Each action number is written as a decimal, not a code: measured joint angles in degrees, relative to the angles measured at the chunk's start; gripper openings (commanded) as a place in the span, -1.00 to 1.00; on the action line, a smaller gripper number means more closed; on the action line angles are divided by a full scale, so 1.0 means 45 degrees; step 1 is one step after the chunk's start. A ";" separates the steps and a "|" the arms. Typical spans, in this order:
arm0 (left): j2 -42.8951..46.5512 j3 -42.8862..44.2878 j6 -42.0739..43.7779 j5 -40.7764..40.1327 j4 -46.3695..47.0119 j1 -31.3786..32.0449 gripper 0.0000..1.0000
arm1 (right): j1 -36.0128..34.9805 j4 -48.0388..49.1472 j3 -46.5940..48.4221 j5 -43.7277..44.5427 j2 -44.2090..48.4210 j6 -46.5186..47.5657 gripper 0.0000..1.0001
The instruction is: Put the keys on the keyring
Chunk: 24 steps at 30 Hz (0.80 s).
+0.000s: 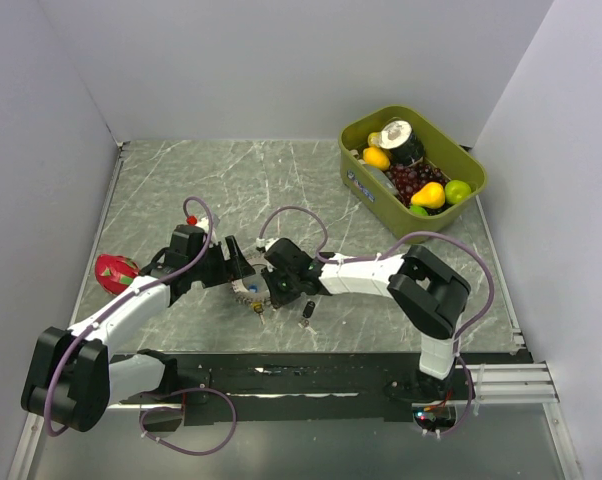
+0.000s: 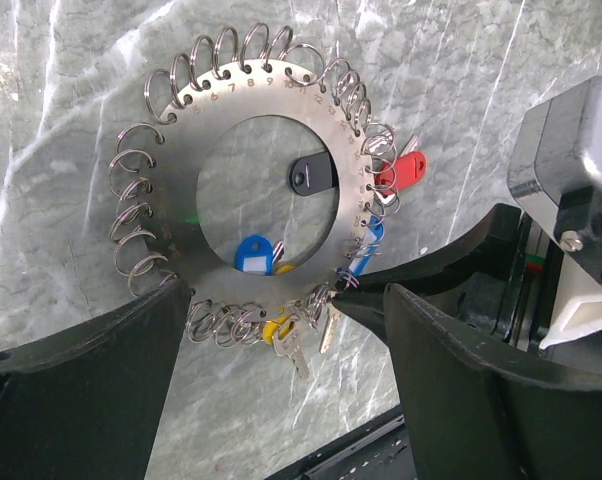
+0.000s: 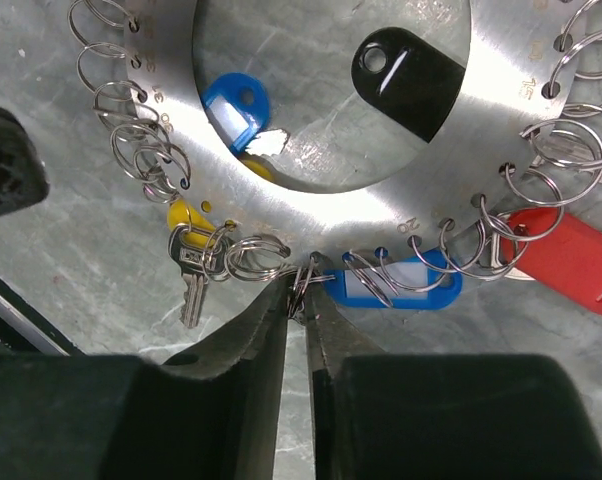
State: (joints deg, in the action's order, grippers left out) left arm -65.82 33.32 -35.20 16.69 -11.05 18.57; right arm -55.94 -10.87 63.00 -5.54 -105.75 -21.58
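Right pincer (image 3: 301, 288) closest to the lens, fingers nearly together, clamped on the keyring (image 3: 311, 215) by one small wire loop at its right rim. Beside that grip along the rim, a blue key (image 3: 436, 285) and a yellow-headed key (image 3: 186, 218). Keyring lying on the marble counter (image 3: 61, 290) between both pincers. Left pincer (image 2: 288, 292) spread wide at the far-left side, nothing between its tips. Loose black key (image 1: 307, 312) just near and right of the grip.
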 measured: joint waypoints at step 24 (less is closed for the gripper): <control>0.0180 0.0000 0.0000 0.0000 -0.0126 0.0000 0.70 | 0.0136 0.0500 -0.1311 -0.0398 0.2822 -0.0238 0.11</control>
State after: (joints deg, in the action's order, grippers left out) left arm -65.01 33.32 -35.20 16.69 -11.62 18.57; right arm -55.33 -8.62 57.10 -7.33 -93.06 -22.65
